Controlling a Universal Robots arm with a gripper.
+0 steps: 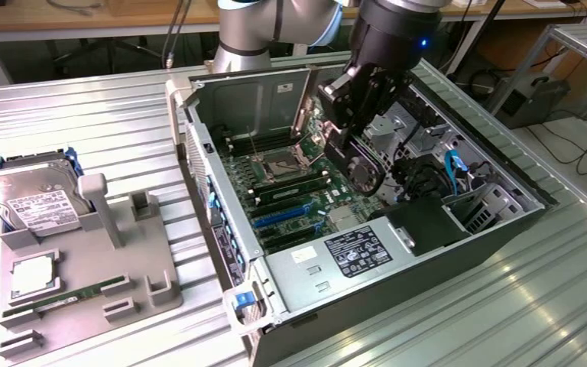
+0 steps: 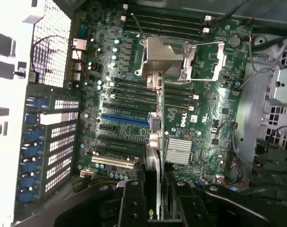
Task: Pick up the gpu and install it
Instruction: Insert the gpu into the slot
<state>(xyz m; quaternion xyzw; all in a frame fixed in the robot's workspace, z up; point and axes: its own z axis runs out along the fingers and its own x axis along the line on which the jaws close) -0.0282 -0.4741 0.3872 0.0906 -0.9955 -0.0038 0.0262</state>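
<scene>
GPU (image 1: 365, 177) is hanging edge-down above the motherboard (image 1: 296, 200), your gripper (image 2: 155, 204) clamping its upper edge; you are working the install step, and seating is likely requiring square alignment over the blue slot (image 2: 124, 119).

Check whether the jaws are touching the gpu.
Touching. In the wrist view the gpu sits edge-on, clamped between the jaws of the gripper; the exterior view shows it held up over the motherboard.
</scene>
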